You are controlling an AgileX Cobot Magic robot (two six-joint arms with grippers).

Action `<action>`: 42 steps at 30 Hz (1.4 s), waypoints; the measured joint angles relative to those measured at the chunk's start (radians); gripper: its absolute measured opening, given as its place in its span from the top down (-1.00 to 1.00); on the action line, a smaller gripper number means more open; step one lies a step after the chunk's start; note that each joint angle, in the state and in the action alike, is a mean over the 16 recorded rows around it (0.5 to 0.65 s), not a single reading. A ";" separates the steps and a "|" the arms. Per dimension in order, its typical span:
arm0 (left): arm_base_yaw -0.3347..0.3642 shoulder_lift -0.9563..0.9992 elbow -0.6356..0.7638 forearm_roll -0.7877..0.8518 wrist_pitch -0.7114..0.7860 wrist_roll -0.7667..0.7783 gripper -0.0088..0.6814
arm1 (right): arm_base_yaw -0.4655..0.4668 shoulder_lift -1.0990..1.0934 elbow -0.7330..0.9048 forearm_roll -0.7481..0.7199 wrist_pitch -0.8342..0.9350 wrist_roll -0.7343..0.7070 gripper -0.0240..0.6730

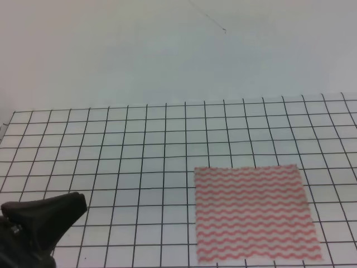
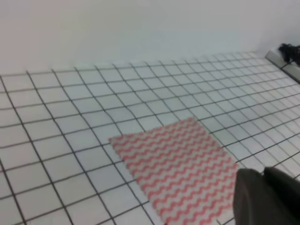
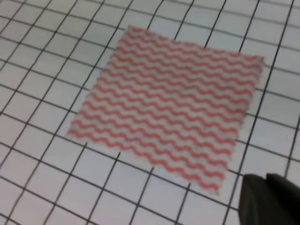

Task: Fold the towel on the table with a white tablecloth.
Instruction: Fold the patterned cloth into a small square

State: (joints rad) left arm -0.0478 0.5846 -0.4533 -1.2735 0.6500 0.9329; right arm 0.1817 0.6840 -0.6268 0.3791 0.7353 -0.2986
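The towel [image 1: 254, 213] lies flat and unfolded on the white tablecloth [image 1: 111, 145] that covers the table, at the front right. It is white with pink-red wavy stripes and several grid squares wide. It also shows in the left wrist view [image 2: 176, 164] and the right wrist view [image 3: 168, 103]. My left gripper [image 1: 70, 205] is a dark shape at the front left, well left of the towel and holding nothing. Only a dark edge of it shows in its wrist view [image 2: 267, 197]. My right gripper [image 3: 272, 201] shows only as a dark corner, near the towel's corner.
A plain pale wall [image 1: 167, 50] rises behind the table's far edge. A dark object on a grey ledge [image 2: 289, 52] sits at the far right of the left wrist view. The gridded cloth runs to the left and behind the towel.
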 joint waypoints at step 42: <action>0.000 0.269 -0.012 0.012 0.138 0.034 0.27 | 0.000 0.925 -0.054 0.164 -0.161 -0.023 0.14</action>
State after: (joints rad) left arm -0.0478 0.8535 -0.4650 -1.2615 0.7877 0.9671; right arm 0.1817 1.6094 -0.6807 0.5429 0.5747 -0.3216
